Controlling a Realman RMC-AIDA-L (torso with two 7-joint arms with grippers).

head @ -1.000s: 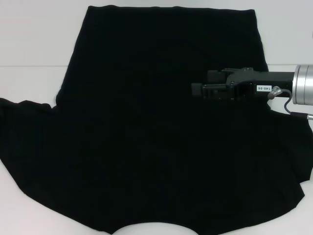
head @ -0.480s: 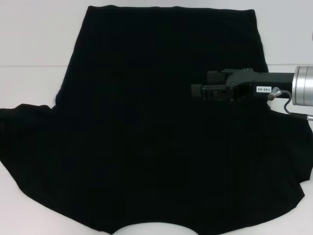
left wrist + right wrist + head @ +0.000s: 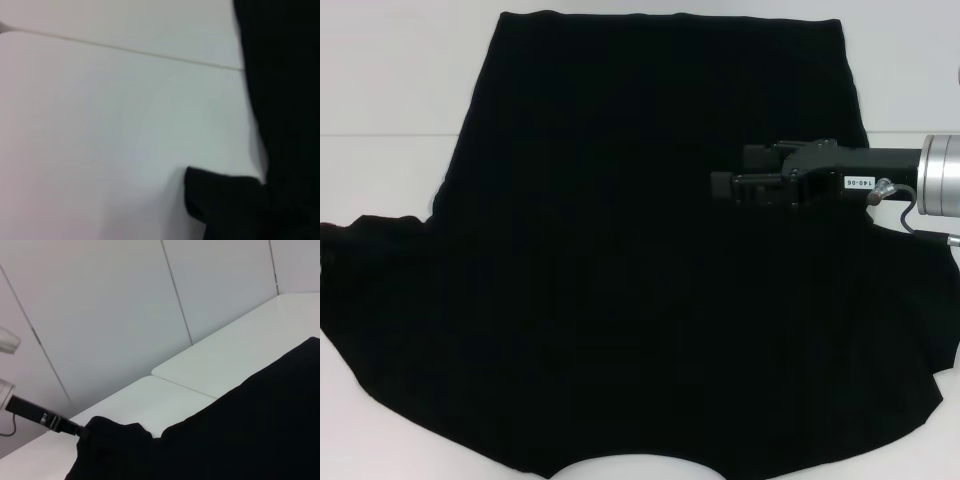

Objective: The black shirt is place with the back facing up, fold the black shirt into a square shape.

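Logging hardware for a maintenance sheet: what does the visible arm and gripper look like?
The right gripper is black and blocky, with a small white label of printed digits. Behind it sits a silver metal cylinder, with a thin dark cable looping beneath.

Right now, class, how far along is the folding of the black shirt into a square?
Barely begun. Done: the plain black fabric shirt lies spread flat on the white table, no fold visible. In hand: the right gripper reaches over the shirt's right side; the left gripper is out of the head view. Left: every fold.
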